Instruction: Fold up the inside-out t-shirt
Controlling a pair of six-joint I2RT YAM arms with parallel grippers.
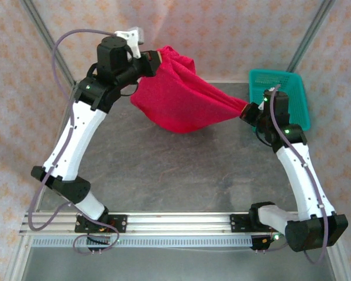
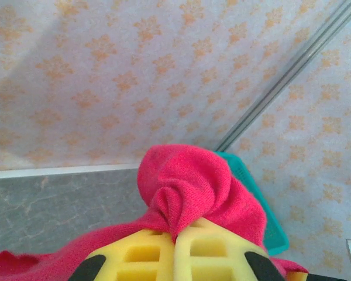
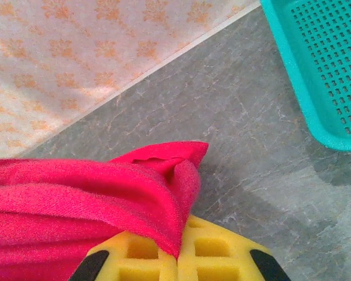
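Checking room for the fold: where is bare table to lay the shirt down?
The grey table centre is free, between left arm and right arm, from near rail to hanging t-shirt. Crowded: far right corner, teal basket.

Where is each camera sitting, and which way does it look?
Top: above and behind, looking down at the table; left arm and right arm show, shirt held between left claw and right claw.
Left wrist: on the left arm, facing the wall; its yellow fingers pinch shirt.
Right wrist: on the right arm, facing the table; yellow fingers pinch shirt.
Shared: all show shirt and basket.
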